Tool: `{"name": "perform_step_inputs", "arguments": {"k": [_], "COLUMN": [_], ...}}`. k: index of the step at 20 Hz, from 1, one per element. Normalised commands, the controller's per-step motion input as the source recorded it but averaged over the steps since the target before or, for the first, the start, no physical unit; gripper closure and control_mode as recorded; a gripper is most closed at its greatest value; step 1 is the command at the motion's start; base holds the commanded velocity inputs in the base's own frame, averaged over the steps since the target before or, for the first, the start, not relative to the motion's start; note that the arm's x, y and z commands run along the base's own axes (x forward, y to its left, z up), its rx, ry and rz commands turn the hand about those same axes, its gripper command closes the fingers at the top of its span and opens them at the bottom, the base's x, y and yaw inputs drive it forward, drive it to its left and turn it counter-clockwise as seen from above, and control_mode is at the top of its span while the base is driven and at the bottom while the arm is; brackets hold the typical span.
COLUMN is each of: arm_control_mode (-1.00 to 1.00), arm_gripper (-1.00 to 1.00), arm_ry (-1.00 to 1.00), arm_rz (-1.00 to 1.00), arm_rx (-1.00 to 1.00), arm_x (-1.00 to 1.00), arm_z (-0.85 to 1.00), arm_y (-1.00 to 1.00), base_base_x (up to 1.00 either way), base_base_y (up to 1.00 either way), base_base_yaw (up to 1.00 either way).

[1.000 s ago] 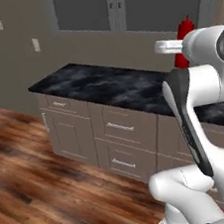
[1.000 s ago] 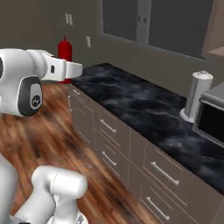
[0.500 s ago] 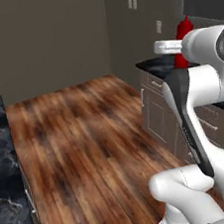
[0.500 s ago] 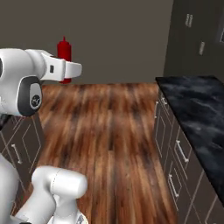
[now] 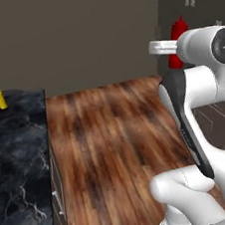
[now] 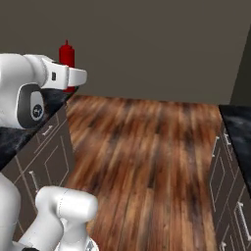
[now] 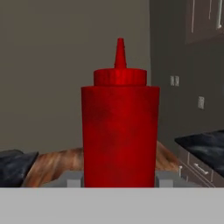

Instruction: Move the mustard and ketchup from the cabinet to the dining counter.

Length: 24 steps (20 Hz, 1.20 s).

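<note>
Two bottles in play, and the ketchup [image 7: 120,127] is the one in the air! It stands upright, red pointed cap up, clamped between the gripper [image 7: 120,178] fingers [image 7: 74,178], which sit partly closed against its two sides low on the body. From the left base view the red bottle [image 5: 178,40] peeks out behind the white arm's wrist, high above the wooden floor [image 5: 117,134]. Over in the right base view it rises above the hand, near the top left [image 6: 66,56]. Meanwhile the mustard [image 5: 0,98] stands upright at the far end of the dining counter [image 5: 15,162], that black marble slab with white veins, well apart from the ketchup.
</note>
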Motion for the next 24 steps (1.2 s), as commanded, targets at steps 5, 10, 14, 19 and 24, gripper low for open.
{"name": "perform_step_inputs", "arguments": {"k": [5,10,14,19,24], "arm_control_mode": [1.00,1.00,1.00,1.00,1.00], "arm_gripper": [1.00,1.00,1.00,1.00,1.00], "arm_ry": [0.00,0.00,0.00,0.00,0.00], "arm_rz": [0.00,0.00,0.00,0.00,0.00], "arm_rx": [0.00,0.00,0.00,0.00,0.00], "arm_x": [0.00,0.00,0.00,0.00,0.00], "arm_z": [0.00,0.00,0.00,0.00,0.00], "arm_y": [0.00,0.00,0.00,0.00,0.00], "base_base_x": [0.87,0.90,0.91,0.90,0.90], "base_base_y": [-0.18,-0.22,-0.24,-0.24,-0.22], "base_base_yaw": [0.23,0.17,0.14,0.15,0.17]}}
